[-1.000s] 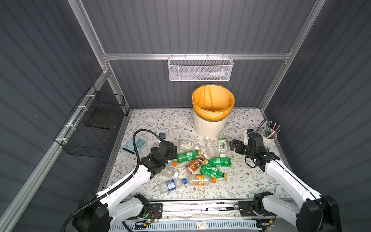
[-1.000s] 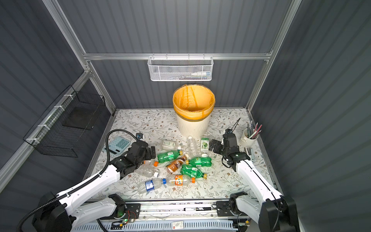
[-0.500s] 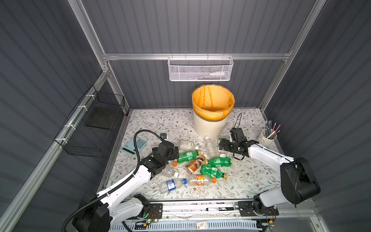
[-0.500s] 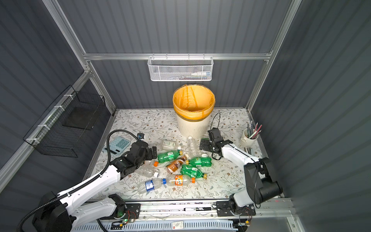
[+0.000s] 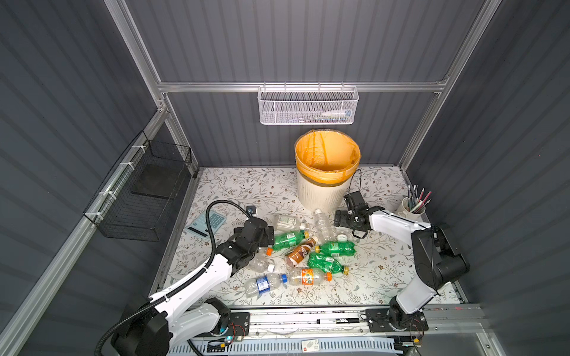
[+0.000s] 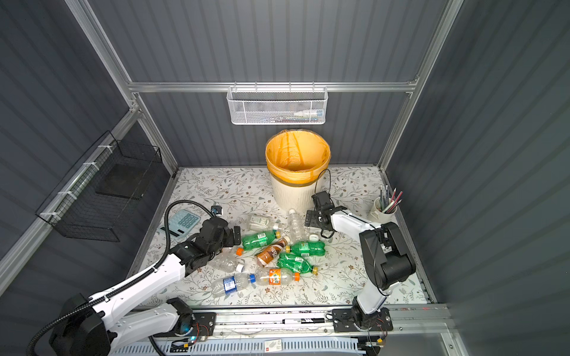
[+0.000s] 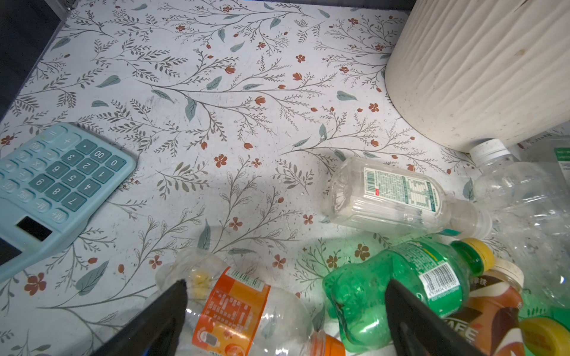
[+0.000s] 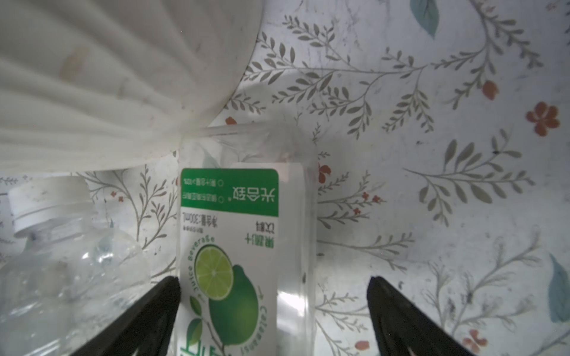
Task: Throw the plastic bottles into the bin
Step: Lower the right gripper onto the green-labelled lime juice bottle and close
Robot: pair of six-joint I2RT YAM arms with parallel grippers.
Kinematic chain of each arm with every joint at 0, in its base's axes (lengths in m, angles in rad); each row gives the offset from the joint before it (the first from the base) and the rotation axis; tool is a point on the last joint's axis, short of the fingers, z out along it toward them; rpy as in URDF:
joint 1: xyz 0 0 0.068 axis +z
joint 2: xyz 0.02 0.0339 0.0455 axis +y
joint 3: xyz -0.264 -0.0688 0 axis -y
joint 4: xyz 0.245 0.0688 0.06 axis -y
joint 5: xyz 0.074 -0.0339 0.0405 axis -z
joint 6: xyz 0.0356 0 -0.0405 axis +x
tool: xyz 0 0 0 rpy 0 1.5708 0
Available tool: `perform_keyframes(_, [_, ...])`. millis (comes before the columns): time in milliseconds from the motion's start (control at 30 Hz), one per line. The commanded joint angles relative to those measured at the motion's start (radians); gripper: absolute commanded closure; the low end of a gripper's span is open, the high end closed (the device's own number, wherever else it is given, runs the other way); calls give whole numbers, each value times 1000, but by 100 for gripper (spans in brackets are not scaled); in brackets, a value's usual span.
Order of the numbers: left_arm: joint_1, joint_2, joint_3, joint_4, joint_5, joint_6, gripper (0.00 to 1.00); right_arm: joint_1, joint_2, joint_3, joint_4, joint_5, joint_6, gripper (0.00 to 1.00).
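Hovering low over the pile, the left gripper (image 7: 285, 286) has its fingers spread wide. An orange-labelled clear bottle (image 7: 234, 305) lies by one finger and a dented green bottle (image 7: 401, 277) by the other, with nothing pinched. The bin (image 5: 317, 191) stands well beyond its fingertips. The plastic bottles (image 5: 334, 248) all lie on the table (image 5: 385, 271) in front of the bin, and none shows inside it from above.

Over on the right, the right gripper (image 8: 273, 280) is spread too, straddling a lime-labelled clear bottle (image 8: 234, 246) that lies lengthwise between the fingers. One finger is just beside its label and the other well apart, and the bin's wall rises just past the bottle's far end. I judge this the grasp on that bottle. Next the fingers must close on it.

Against a second ago, the right arm has swung in from near the pencil cup (image 5: 407, 211), elbow folded back, while the left arm has barely shifted.
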Motion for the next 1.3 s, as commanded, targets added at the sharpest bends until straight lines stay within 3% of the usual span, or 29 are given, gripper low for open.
perform_keyframes(0, [2,-7,-8,12,-21,12,0,-19,19,12,-44,34,-9,11])
perform_keyframes(100, [2,-11,-14,10,-29,13,0,-52,1,-6,-35,20,-6,17])
perform_keyframes(333, [2,-4,-21,24,-31,13,0,-139,-70,-77,-34,10,-31,19])
perform_keyframes(467, [2,8,-20,33,-23,14,0,-191,-116,-123,-15,-29,-21,16])
perform_keyframes(700, [2,22,-16,44,-12,12,0,-193,-165,-118,-48,-10,-33,3])
perform_keyframes(867, [2,26,-21,50,-6,7,0,-186,-147,-111,-39,-63,4,1])
perform_keyframes(1267, [3,3,-27,33,-22,11,0,-175,-7,-30,-65,-51,2,6])
